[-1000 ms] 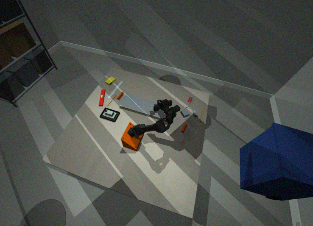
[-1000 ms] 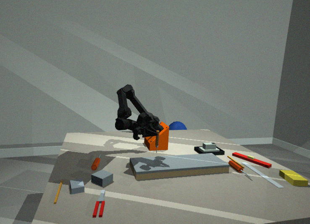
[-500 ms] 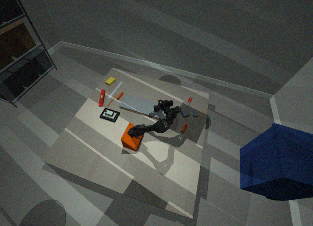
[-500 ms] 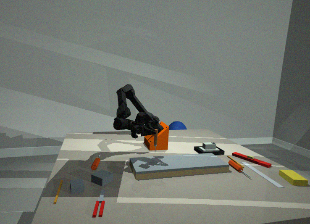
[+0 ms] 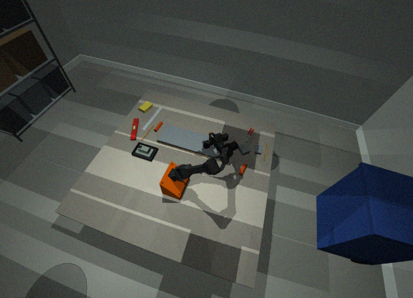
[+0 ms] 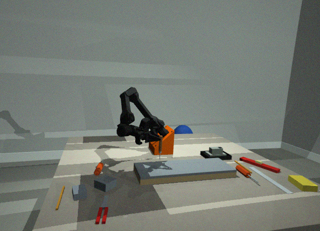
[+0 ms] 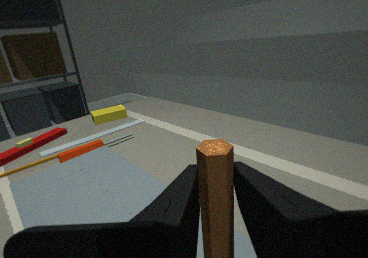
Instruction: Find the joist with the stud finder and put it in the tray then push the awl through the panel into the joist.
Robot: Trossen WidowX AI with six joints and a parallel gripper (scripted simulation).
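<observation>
My gripper (image 6: 159, 138) (image 7: 214, 171) is shut on the brown hexagonal handle of the awl (image 6: 160, 145) (image 7: 216, 207). The awl hangs about upright, its thin shaft pointing down, with its tip just above the level of the panel in the exterior view. Whether the tip touches the panel cannot be told. The blue-grey floor panel (image 5: 179, 138) (image 6: 196, 167) (image 7: 90, 197) lies flat, partly under the arm and its shadow. The joist is hidden. The grey stud finder (image 5: 144, 149) (image 6: 215, 151) sits in the black tray (image 5: 141, 156) (image 6: 204, 155).
An orange-handled tool (image 5: 158, 126) (image 6: 243, 170) (image 7: 81, 151), red level (image 5: 134, 128) (image 6: 261, 164) and yellow block (image 5: 145, 107) (image 6: 302, 183) lie beyond one panel end. Beyond the other lie another orange-handled tool (image 5: 242, 169) (image 6: 98, 168), two grey blocks, red-handled pliers (image 6: 100, 213) and a pencil (image 6: 60, 197).
</observation>
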